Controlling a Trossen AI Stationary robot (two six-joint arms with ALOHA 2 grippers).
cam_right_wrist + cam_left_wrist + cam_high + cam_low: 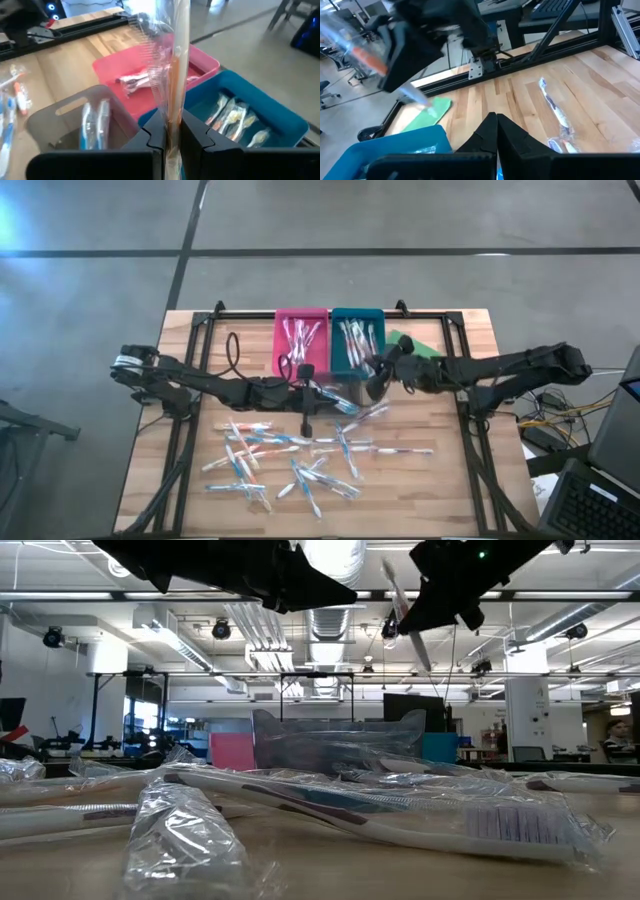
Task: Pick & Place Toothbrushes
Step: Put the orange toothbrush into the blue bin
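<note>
My right gripper (172, 131) is shut on a wrapped toothbrush (176, 60) with an orange handle, high over the blue tray (358, 340); both it and the pink tray (300, 340) hold toothbrushes. My left gripper (496, 125) is shut on nothing and hangs level above the grey see-through bin (75, 120), pointing toward the table's right edge. In the bin lie blue-accented toothbrushes (94, 125). Many wrapped toothbrushes (290, 460) lie loose on the near half of the table. My right gripper pinches the wrapped toothbrush by its orange handle (175, 107) between the two fingers, through the clear wrapper. The brush runs crosswise to the fingers, sticking out above and below them. It is lifted clear and slants in the air (405, 615).
A flat green piece (415, 345) lies right of the blue tray. A black frame (330, 312) runs round the work area. A toothbrush (552, 105) lies on the bare wood toward the table's right side. Both arms hang close together over the table.
</note>
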